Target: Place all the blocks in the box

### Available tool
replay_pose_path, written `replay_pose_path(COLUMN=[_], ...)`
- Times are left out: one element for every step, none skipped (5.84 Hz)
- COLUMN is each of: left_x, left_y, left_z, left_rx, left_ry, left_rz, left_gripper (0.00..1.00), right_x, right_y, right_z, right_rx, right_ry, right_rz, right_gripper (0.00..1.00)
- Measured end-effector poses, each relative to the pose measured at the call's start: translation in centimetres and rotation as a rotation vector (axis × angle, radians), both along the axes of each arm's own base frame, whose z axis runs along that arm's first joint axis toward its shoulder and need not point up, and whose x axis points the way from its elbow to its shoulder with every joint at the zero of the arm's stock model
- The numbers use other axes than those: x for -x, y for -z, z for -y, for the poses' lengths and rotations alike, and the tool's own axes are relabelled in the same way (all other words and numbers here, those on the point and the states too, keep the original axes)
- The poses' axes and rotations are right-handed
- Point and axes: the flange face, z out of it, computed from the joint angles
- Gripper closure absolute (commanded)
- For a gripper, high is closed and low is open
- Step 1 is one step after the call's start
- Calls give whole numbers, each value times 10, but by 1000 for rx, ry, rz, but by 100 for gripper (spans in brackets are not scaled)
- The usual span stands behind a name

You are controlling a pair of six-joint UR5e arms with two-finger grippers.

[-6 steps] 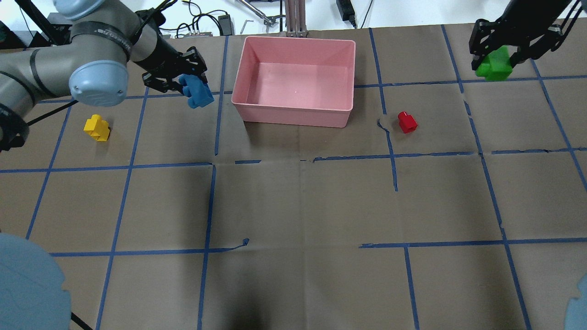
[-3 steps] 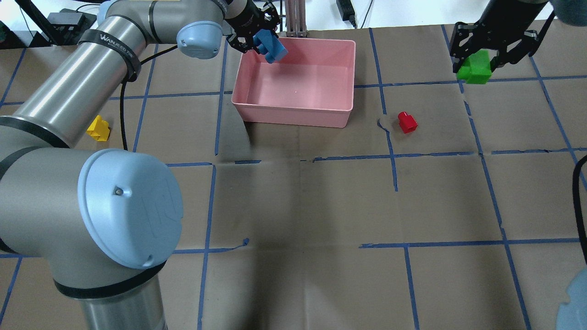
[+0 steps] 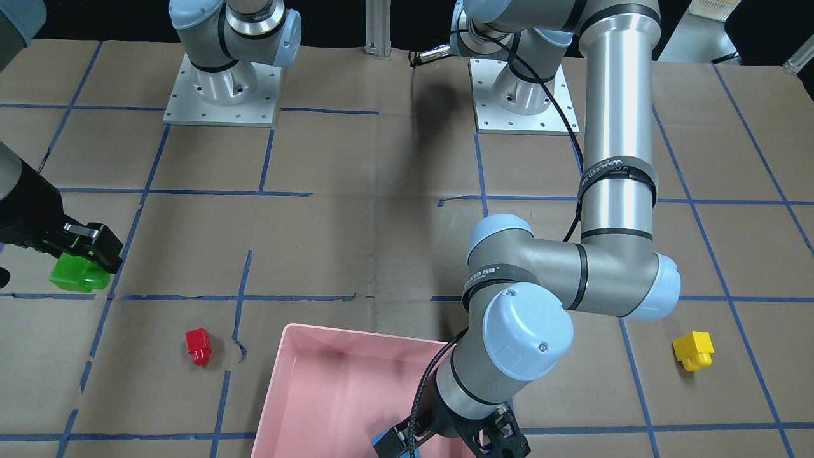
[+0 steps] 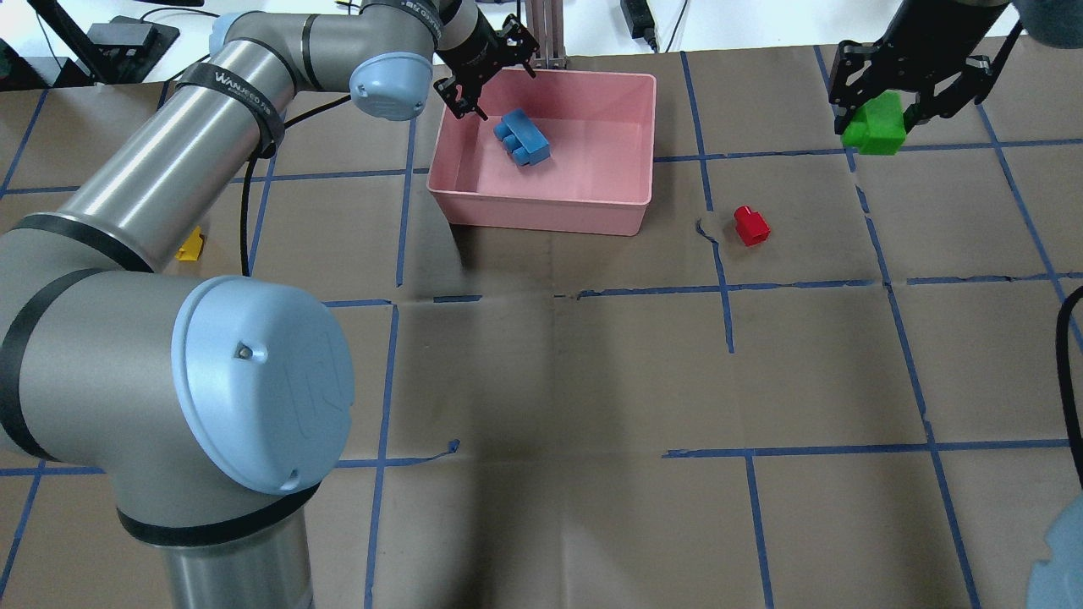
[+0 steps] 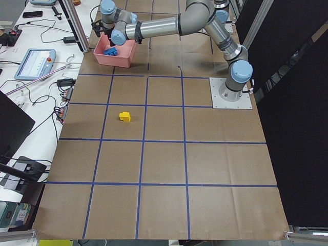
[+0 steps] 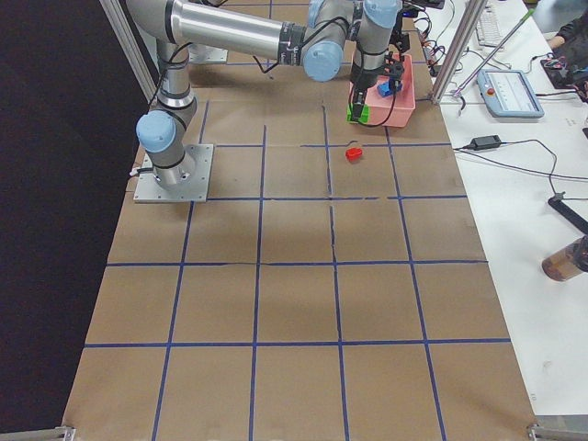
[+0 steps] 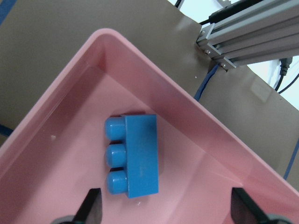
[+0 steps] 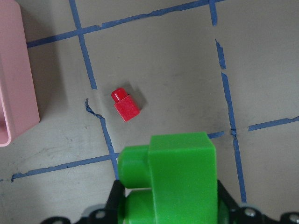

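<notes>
The blue block lies on its side inside the pink box, near its far left corner; it also shows in the left wrist view. My left gripper hangs open and empty above it. My right gripper is shut on the green block, held above the table to the right of the box. The red block stands on the table right of the box, above and left of the green block in the right wrist view. The yellow block sits far left, partly hidden by my left arm.
My left arm's elbow fills the near left of the overhead view. An aluminium post stands just behind the box. Cables and power adapters lie beyond the table's far edge.
My left gripper carried the blue block over the box, opened and let it go; the block now lies in the box. My right gripper moved slightly left with the green block.
</notes>
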Motion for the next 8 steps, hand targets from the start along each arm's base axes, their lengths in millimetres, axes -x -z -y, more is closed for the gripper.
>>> replay_pose_path(left_x=[-12, -40, -79, -127, -188, -259, -339, -412], left_y=[-12, -26, -36, -44, -45, -42, -37, -27], left_z=[-11, -22, -33, -47, -66, -88, -110, -131], left_rx=[6, 23, 36, 45, 45, 32, 19, 5], left_ry=[14, 45, 89, 148, 247, 353, 448, 531], left_rz=[17, 56, 99, 154, 242, 320, 366, 392], left_gripper=[2, 2, 2, 2, 2, 2, 2, 2], right_x=[-4, -24, -64, -112, -165, -216, -254, -276], right_y=[0, 1, 4, 12, 29, 59, 95, 126], right_z=[2, 9, 20, 32, 44, 57, 68, 77], right_rx=[4, 26, 58, 78, 94, 118, 152, 179], right_ry=[-3, -11, -12, -3, 8, 24, 34, 34], right_rz=[0, -4, -6, -3, 4, 15, 29, 40], right_gripper=[91, 91, 91, 91, 91, 91, 91, 72])
